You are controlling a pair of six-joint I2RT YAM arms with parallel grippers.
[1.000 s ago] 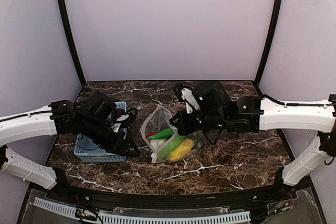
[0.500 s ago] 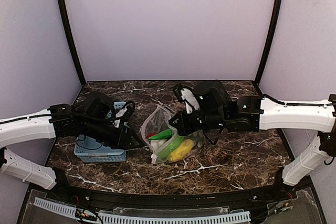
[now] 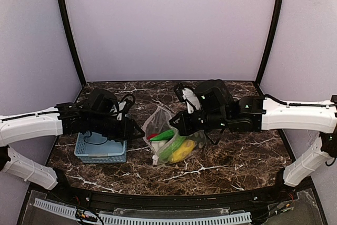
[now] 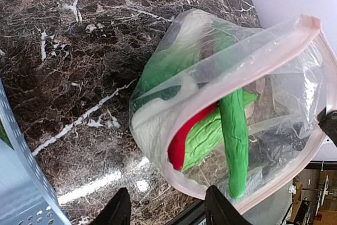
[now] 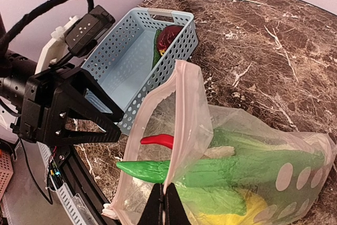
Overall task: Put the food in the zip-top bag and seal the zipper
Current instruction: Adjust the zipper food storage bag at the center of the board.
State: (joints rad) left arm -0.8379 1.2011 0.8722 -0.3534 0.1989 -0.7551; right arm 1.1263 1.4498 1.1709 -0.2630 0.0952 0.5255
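Clear plastic shows everything: one zip-top bag (image 3: pixel 167 142) lies at the centre of the marble table (image 3: pixel 237 156) in the overhead view, with its mouth gaping toward the left. Inside it we count six pieces of food: one red chilli (image 4: pixel 181 139), two long green pieces (image 4: pixel 235 146), one leafy bunch (image 4: pixel 204 136), one white piece (image 3: pixel 157 144) and one yellow piece (image 3: pixel 182 151). One light blue basket (image 3: pixel 100 150) sits just beside the bag on the left. It holds one dark red fruit (image 5: pixel 169 35) with a green bit against it that we cannot make out.

We see two grippers. The right gripper (image 5: pixel 164 204), at the bottom edge of its own view, is pinched tight on the zipper (image 5: pixel 187 125) and lifts that rim. The left gripper (image 4: pixel 167 209), at the bottom of its view, has its fingers spread apart and grips nothing. The bag's lower rim lies just above them.
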